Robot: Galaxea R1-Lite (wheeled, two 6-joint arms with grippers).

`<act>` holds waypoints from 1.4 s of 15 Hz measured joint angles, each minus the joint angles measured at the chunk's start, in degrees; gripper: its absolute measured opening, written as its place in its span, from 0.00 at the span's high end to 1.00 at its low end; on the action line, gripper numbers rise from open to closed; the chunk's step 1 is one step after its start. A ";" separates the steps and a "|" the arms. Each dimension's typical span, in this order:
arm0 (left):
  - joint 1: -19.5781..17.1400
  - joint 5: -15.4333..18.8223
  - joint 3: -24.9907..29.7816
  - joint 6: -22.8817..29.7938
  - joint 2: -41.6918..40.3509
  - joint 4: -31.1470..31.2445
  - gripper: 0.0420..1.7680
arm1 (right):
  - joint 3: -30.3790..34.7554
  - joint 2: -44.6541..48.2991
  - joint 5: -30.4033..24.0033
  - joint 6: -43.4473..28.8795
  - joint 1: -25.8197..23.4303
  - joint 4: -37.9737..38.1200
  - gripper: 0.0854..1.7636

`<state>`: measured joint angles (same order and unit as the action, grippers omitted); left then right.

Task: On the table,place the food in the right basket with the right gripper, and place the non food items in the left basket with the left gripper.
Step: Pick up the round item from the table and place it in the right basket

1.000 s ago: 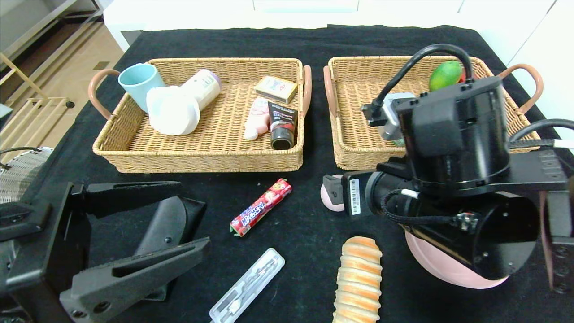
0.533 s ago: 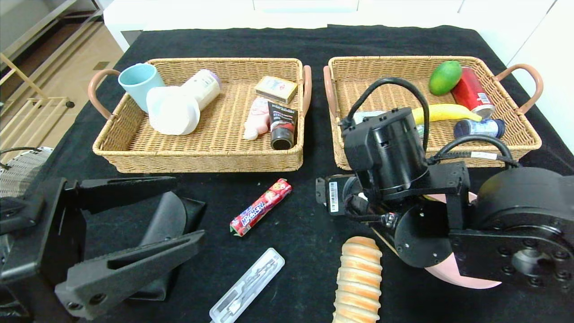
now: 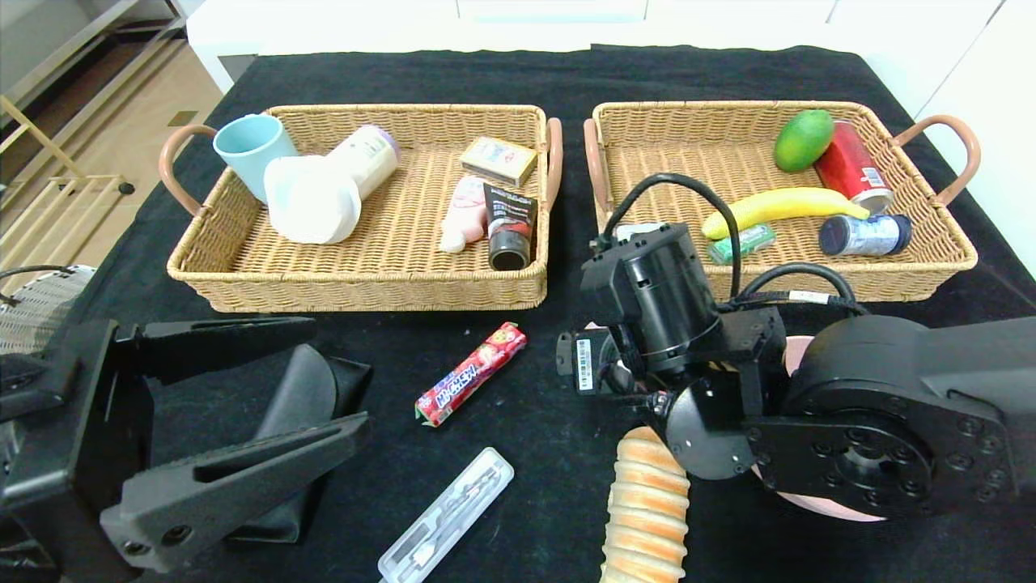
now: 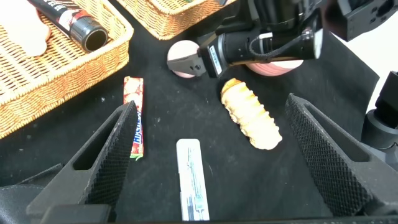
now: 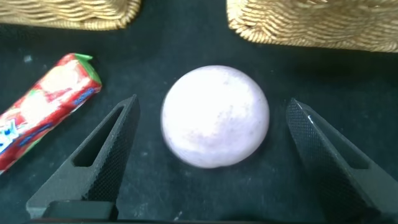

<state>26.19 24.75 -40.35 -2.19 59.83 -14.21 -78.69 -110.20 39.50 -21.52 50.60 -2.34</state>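
Observation:
My right gripper (image 5: pixel 211 106) is open and low over the black table, its fingers on either side of the pale pink peach ball (image 5: pixel 216 116) without touching it. In the head view the right gripper (image 3: pixel 599 368) hides most of the ball. The red candy pack (image 3: pixel 471 374) and bread loaf (image 3: pixel 646 502) lie nearby. The pink bowl (image 3: pixel 817 506) is mostly hidden under the right arm. My left gripper (image 3: pixel 340 376) is open and empty, raised at the front left. The black glasses case (image 3: pixel 303 405) shows between its fingers. The clear cutlery box (image 3: pixel 447 516) lies in front.
The left basket (image 3: pixel 356 291) holds a light blue cup (image 3: pixel 247 146), white containers, tubes and a small box. The right basket (image 3: pixel 914 275) holds a green mango (image 3: pixel 803 139), a banana (image 3: pixel 777 206), a red can and small items. The table's front edge is close.
My right arm has come down and moved left toward the peach ball, uncovering the right basket's contents. The left gripper has barely shifted.

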 joint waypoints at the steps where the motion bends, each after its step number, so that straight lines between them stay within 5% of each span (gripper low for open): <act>1: 0.00 0.00 0.02 0.00 0.00 -0.02 0.03 | -0.05 -0.27 0.05 0.05 -0.37 -0.02 0.03; 9: 0.00 0.00 0.11 -0.11 0.00 0.05 0.03 | -0.16 -2.01 -0.04 0.29 -1.93 -1.54 0.03; 14: 0.00 0.00 0.20 -0.12 0.01 0.07 0.03 | 0.00 -2.73 -0.09 0.46 -1.60 -1.54 0.46; 17: 0.00 -0.02 0.26 -0.17 0.01 0.09 0.03 | 0.16 -3.00 -0.09 0.51 -1.57 -1.60 0.61; 19: -0.01 -0.02 0.33 -0.17 0.01 0.07 0.03 | 0.30 -3.24 0.11 0.66 -1.66 -1.68 0.95; 21: -0.06 0.00 0.35 -0.17 0.01 0.02 0.03 | 0.38 -3.35 0.09 0.63 -1.62 -1.67 0.95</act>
<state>26.12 24.75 -40.00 -2.36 59.84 -14.19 -78.31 -113.56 39.58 -20.88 48.98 -4.01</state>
